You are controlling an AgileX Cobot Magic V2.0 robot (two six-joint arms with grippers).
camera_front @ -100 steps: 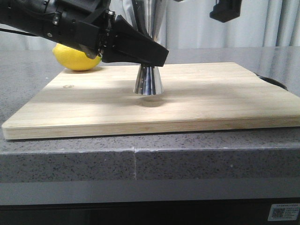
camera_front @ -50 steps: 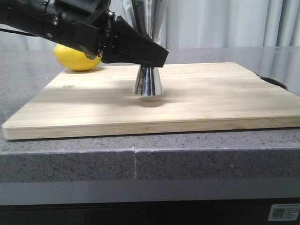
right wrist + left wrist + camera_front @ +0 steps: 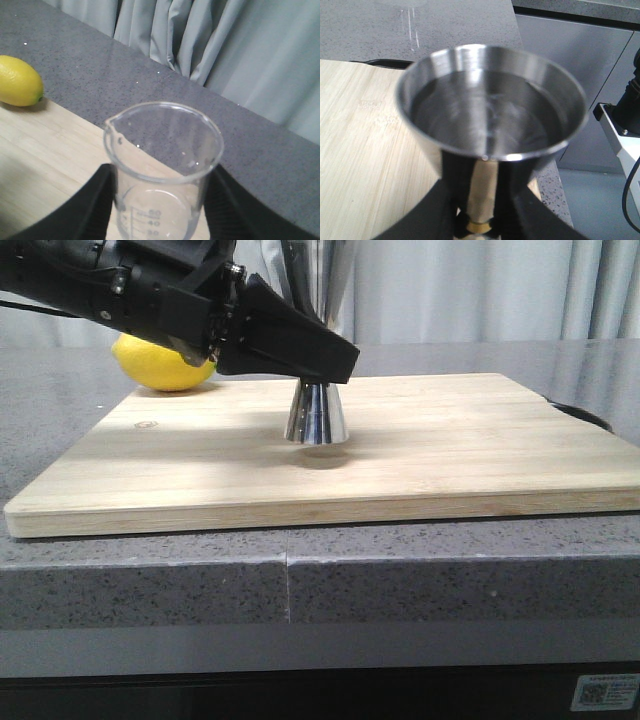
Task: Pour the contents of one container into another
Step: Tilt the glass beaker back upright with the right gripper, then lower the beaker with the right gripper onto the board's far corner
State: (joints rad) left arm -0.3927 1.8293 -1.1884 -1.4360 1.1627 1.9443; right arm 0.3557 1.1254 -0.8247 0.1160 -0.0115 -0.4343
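Left claw point(image 3: 325, 360) clamped on jigger point(image 3: 317, 415) waist; right claw point(image 3: 160, 220) grips beaker point(image 3: 162, 160).

Counter point(image 3: 150, 590), board point(image 3: 450, 460), lemon point(image 3: 160, 365)

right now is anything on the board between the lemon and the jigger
In the front view, the left tool crosses the gap between lemon and jigger; the visible cutting board below it is bare.
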